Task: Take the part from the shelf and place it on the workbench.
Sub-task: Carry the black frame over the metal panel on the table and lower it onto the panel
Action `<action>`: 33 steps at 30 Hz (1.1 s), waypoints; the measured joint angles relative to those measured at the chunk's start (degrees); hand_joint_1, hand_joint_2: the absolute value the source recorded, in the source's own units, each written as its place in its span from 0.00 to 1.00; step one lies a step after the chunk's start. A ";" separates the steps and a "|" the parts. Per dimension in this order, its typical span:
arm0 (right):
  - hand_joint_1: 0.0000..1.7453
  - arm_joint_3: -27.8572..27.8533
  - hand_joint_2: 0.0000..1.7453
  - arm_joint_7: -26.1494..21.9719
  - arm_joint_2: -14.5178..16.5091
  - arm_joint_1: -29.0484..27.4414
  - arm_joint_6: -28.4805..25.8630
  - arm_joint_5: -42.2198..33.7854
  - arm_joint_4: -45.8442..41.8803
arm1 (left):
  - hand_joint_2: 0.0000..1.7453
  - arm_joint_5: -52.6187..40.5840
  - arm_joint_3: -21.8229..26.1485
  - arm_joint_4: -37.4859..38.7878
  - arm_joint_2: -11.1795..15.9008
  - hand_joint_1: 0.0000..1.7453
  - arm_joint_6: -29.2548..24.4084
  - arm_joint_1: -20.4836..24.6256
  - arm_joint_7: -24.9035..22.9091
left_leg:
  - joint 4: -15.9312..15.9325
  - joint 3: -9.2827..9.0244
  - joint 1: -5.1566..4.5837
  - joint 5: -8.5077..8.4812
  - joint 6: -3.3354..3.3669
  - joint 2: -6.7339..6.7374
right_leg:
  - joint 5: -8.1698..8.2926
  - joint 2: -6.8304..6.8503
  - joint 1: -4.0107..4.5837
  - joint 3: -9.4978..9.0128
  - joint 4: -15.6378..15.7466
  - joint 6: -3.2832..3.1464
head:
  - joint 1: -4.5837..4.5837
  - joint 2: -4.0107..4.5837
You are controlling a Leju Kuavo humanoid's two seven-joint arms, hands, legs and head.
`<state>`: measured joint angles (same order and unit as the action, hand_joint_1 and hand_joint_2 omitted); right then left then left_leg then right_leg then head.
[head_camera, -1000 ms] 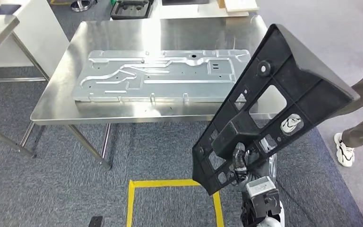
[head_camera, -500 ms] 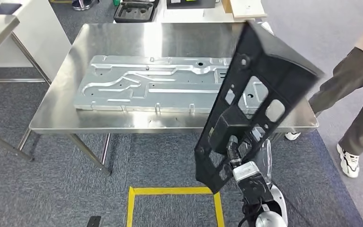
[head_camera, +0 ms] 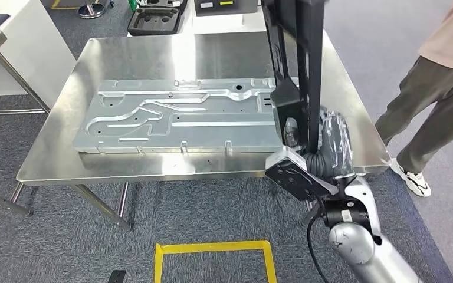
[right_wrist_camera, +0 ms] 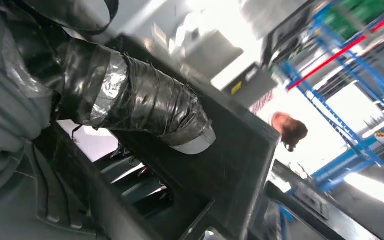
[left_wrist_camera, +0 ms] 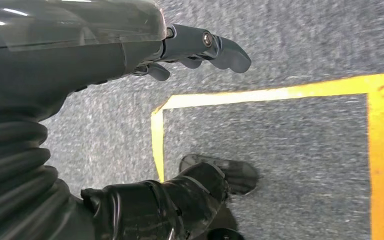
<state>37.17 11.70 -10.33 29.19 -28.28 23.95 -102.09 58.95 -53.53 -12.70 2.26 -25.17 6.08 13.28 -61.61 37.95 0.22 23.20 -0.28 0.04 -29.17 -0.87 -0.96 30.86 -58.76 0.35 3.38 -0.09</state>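
One steel desk carries a large stamped metal panel across its middle. The black plastic part is held above the desk's right end, turned nearly edge-on and upright, its lower section overhanging the near rim. The right robot hand is clamped on the lower portion of this part; the right wrist view shows its taped thumb pressed against the black frame. The left robot hand hangs over grey carpet and yellow floor tape, fingers loosely curled and holding nothing. A person stands just beyond the desk's right end.

Compared with one second ago, the part has rotated from a broad, tilted face to an upright, edge-on attitude, and it has advanced from in front of the desk to over its surface. Judgement: transport is nearly complete; lowering and release remain. The free area right of the panel is narrow, so contact with the panel is a risk.
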 joint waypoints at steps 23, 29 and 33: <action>1.00 8.40 1.00 13.40 -1.05 25.00 18.27 18.60 14.20 | 1.00 -1.38 -1.47 -0.02 -0.45 0.00 0.35 0.89 -1.46 | -6.66 -1.09 0.37 10.02 -0.51 -0.44 | 4.84 0.61 0.18 5.22 0.08 -1.21 | 0.84 0.00; 1.00 13.06 1.00 14.01 -0.36 28.68 25.79 23.55 20.95 | 1.00 -1.16 -1.71 -0.02 -0.46 0.00 1.46 0.59 -1.88 | -2.45 1.64 0.36 1.16 -0.29 -0.45 | 2.45 0.40 0.41 2.78 -0.41 -1.10 | 0.80 0.00; 1.00 16.21 1.00 13.09 0.81 30.43 28.44 27.01 25.50 | 1.00 -1.16 -1.90 -0.02 -0.47 0.00 2.09 0.81 -1.49 | 2.42 -0.29 -0.32 0.47 0.98 -0.57 | 2.04 0.36 0.51 2.84 -0.23 -0.20 | 0.72 0.00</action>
<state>53.38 24.79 -9.52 59.61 0.15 50.96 -76.58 57.79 -55.42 -12.72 1.79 -23.09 6.89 11.80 -59.19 37.66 -0.10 23.67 0.70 -0.53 -27.13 -0.51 -0.45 33.70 -58.98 0.15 4.10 -0.09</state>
